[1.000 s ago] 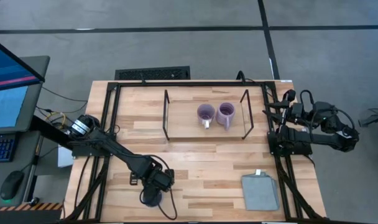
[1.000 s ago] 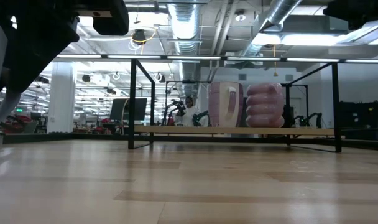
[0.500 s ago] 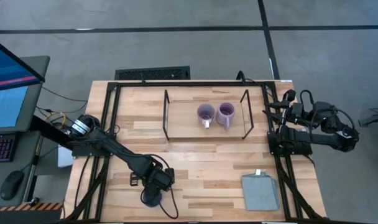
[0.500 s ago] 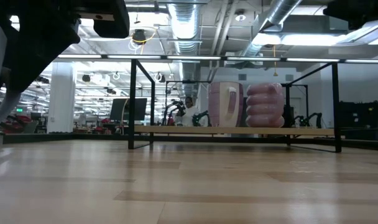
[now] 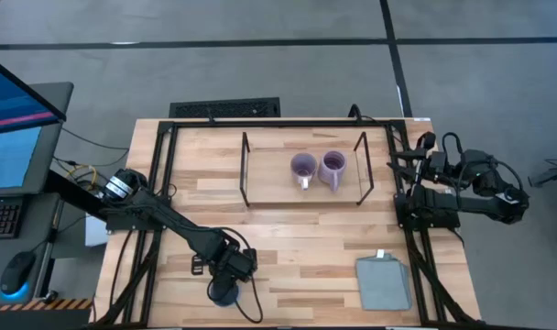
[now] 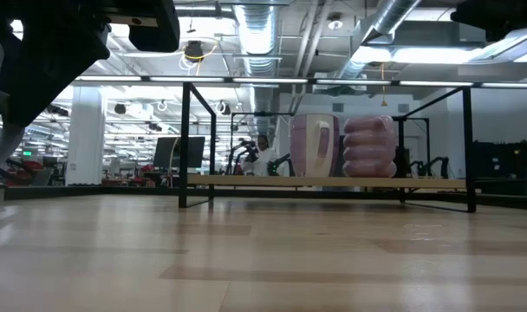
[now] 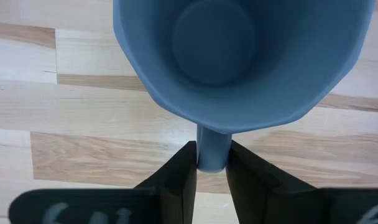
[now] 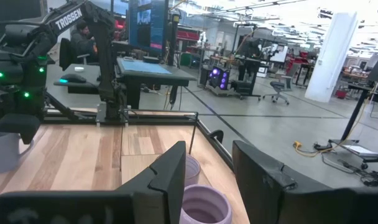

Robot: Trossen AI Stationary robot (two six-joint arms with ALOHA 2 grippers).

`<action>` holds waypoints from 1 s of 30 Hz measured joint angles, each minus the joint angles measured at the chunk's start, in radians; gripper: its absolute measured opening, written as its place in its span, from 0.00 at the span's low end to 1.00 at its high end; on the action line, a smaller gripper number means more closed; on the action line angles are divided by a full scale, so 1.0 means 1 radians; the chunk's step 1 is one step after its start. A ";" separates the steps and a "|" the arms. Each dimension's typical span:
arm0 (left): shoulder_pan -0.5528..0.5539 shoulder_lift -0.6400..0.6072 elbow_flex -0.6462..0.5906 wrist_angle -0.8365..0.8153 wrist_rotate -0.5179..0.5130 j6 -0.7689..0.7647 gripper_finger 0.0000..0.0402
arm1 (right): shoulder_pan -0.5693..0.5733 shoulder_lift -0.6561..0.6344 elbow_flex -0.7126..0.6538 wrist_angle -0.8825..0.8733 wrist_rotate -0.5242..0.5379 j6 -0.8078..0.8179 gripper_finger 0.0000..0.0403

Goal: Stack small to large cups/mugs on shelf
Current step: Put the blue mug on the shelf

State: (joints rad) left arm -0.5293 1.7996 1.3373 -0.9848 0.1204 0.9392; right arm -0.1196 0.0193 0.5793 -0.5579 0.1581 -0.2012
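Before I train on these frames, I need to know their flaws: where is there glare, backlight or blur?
Low view: bright ceiling lights backlight the scene, so the left arm at upper left is a silhouette and the two mugs on the shelf look washed pink. Left wrist view: blue mug fills the frame, evenly lit. High view: even light, soft shadows.

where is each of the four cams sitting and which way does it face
High view: overhead, straight down on the table; both arms show, the shelf mid-table.
Low view: table height, level across at the shelf and room; dark arm parts at the top.
Left wrist view: down past the left gripper shut on the blue mug handle.
Right wrist view: across the table past the open right gripper.
High, low and right wrist views share the purple mugs.
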 joint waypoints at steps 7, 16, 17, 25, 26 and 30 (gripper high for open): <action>0.002 0.000 0.000 0.000 0.003 -0.065 0.12 | 0.000 0.000 0.000 0.000 0.000 0.000 0.38; 0.010 0.000 0.001 0.001 0.000 -0.250 0.14 | 0.000 0.000 0.000 0.000 0.000 0.000 0.38; 0.012 0.000 0.001 0.001 0.000 -0.276 0.14 | 0.000 0.000 0.000 0.000 0.000 0.000 0.38; 0.025 0.000 0.001 0.005 -0.037 -0.480 0.14 | 0.000 0.000 0.000 0.000 0.000 0.000 0.38; 0.029 0.000 0.001 0.009 -0.038 -0.507 0.14 | 0.000 0.000 0.000 0.000 0.000 0.000 0.39; 0.045 0.000 0.001 0.017 -0.039 -0.608 0.14 | 0.000 0.000 0.000 0.000 0.000 0.000 0.38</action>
State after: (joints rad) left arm -0.4838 1.7996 1.3380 -0.9676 0.0814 0.3313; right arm -0.1192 0.0194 0.5793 -0.5579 0.1584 -0.2014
